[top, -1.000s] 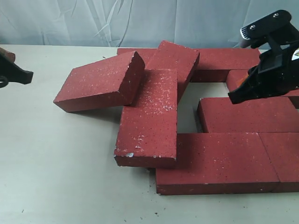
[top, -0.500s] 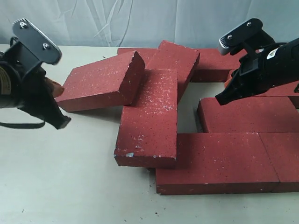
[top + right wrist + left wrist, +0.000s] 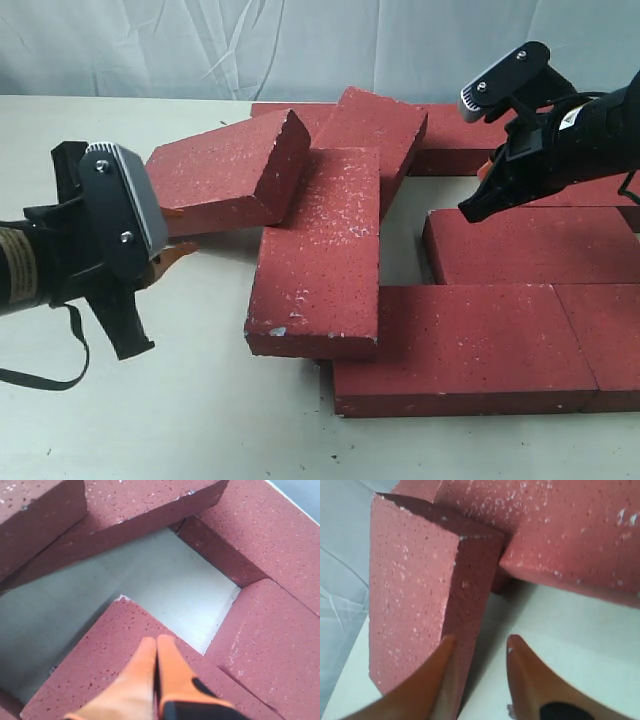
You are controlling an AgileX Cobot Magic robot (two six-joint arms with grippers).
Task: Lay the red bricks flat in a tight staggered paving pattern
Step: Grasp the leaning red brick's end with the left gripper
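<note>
tilted brick point(image 3: 215, 180) L, against ctr brick point(image 3: 320, 250) | flat bricks point(image 3: 480, 345) R

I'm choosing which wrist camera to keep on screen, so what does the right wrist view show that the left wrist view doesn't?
Only the right wrist view: the right gripper, fingertips pressed shut, above a flat brick, beside a bare patch of table walled in by bricks. Only the left wrist view: the left gripper, fingers parted, at the end of a tilted brick that leans on a second brick. Both: speckled red bricks on the pale table, and orange fingertips.
</note>
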